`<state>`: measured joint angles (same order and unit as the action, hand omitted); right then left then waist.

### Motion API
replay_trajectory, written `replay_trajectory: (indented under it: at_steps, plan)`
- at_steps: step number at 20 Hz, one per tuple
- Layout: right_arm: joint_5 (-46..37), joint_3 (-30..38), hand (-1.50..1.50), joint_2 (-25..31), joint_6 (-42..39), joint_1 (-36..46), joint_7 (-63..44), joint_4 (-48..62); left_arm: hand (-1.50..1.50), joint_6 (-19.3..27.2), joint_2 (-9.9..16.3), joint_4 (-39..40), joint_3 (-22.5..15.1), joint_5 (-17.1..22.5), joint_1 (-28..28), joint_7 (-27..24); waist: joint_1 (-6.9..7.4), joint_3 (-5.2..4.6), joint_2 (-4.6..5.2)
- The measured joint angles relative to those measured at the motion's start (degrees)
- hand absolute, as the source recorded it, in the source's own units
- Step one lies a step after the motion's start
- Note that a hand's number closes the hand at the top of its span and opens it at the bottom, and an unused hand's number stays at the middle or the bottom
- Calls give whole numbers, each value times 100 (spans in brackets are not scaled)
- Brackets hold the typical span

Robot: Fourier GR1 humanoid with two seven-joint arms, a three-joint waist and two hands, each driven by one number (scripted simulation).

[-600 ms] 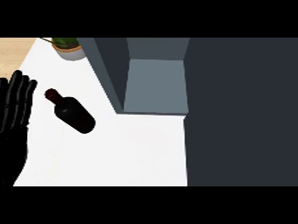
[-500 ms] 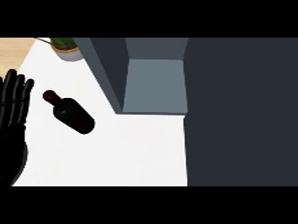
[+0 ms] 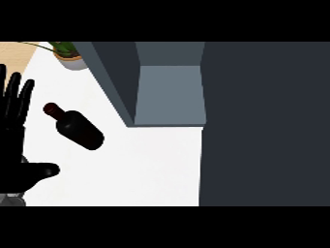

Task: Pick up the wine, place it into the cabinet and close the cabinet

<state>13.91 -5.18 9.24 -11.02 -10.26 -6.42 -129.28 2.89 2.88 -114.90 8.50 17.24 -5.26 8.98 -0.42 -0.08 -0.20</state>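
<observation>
At the left edge of the frame the left hand stands spread, fingers straight and apart, thumb out toward the lower middle, holding nothing. Just to its right the wine lies on its side on the white bench, neck toward the upper left, body toward the lower right, apart from the fingers. The cabinet stands open in the upper middle, its grey inside showing; a potted plant sits at the upper left. The right hand shows nowhere. Likely trouble: a lying bottle may roll if the fingers brush its rounded side before closing, and carrying it across risks knocking the cabinet's near wall.
</observation>
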Motion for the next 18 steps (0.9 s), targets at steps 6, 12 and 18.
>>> replay_trajectory:
  at_steps: [6,12,18]
  plan:
    - [453,1,-150,191,-131,-444,-682,-710,-150,402,202,-776,291,595,-51,1174,17,6,-3]
    - [498,-120,-150,204,-73,-483,-1011,-838,-150,1131,405,-1432,302,536,-422,2155,-1,9,-6]
    - [500,-249,-150,172,56,-446,-1240,-899,-150,1417,633,-1804,502,662,-542,2676,-5,7,-5]
